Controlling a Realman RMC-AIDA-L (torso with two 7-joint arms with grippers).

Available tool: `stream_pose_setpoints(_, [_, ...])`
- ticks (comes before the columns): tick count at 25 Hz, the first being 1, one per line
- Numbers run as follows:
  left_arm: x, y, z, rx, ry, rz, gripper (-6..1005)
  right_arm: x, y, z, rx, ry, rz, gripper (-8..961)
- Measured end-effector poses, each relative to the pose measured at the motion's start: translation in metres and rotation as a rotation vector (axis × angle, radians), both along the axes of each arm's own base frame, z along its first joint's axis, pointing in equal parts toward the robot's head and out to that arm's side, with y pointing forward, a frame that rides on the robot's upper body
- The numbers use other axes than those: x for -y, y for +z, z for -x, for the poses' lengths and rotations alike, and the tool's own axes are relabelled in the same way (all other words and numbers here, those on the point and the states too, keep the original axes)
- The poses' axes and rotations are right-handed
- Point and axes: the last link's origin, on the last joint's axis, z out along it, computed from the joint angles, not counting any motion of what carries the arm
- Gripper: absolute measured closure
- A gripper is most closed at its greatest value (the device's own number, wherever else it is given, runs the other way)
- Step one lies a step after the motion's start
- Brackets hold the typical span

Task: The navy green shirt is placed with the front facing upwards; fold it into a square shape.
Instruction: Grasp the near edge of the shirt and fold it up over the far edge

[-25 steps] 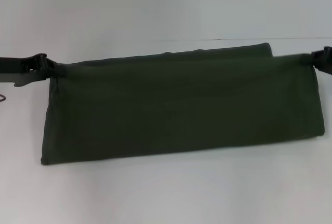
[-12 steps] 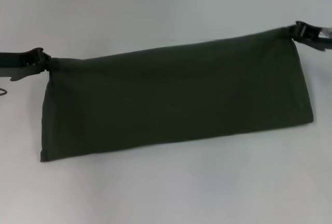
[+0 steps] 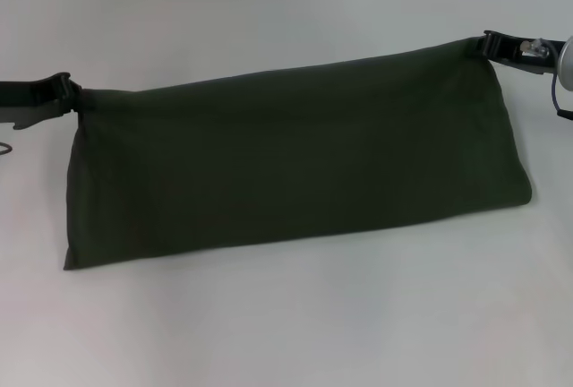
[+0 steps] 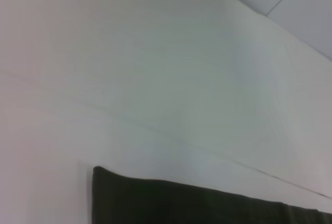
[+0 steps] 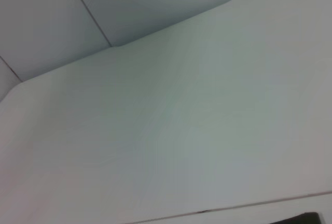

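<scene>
Navy green shirt [image 3: 295,163] held up off the white counter [image 3: 286,324] as a long dark band, stretched between the two claws, plain olive cloth facing the head camera, no print or neck visible on this side. Left claw [image 3: 70,93] at the band's upper left corner, clamped closed on the cloth there, black arm running off the left edge of the head view. Right claw [image 3: 488,44] at the upper right corner, also pinched closed on the fabric, sits higher than the left one, so the top edge slopes up toward the robot's right. Silver wrist part and a cable loop visible just behind the right claw at the frame edge. Lower edge of the shirt looks like a fold line, running from the low left corner up to the low right corner, resting on or just above the counter, can't tell which. Cloth hangs fairly flat, slight wrinkling near the left side, right side tapers in toward the gripped corner. Left wrist view: mostly white counter, a dark strip of the shirt [image 4: 207,203] along one edge with a squared corner, thin seam line across the counter surface, own fingers not in shot. Right wrist view: white counter and pale wall panels beyond it, tiny dark sliver of the shirt [image 5: 306,218] at a corner, own fingers not in shot.
</scene>
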Motion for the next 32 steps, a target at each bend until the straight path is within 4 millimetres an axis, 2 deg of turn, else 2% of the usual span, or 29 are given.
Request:
stream_pose_setpoints(25, [-0.016, 0.0, -0.01, -0.034, -0.015, -0.048, 973, -0.008, 0.002, 0.004, 0.021, -0.002, -0.035, 891])
stream_pose_setpoints(32, [-0.021, -0.001, -0.007, -0.026, 0.034, -0.087, 955, -0.015, 0.0, 0.005, 0.063, -0.013, 0.005, 869])
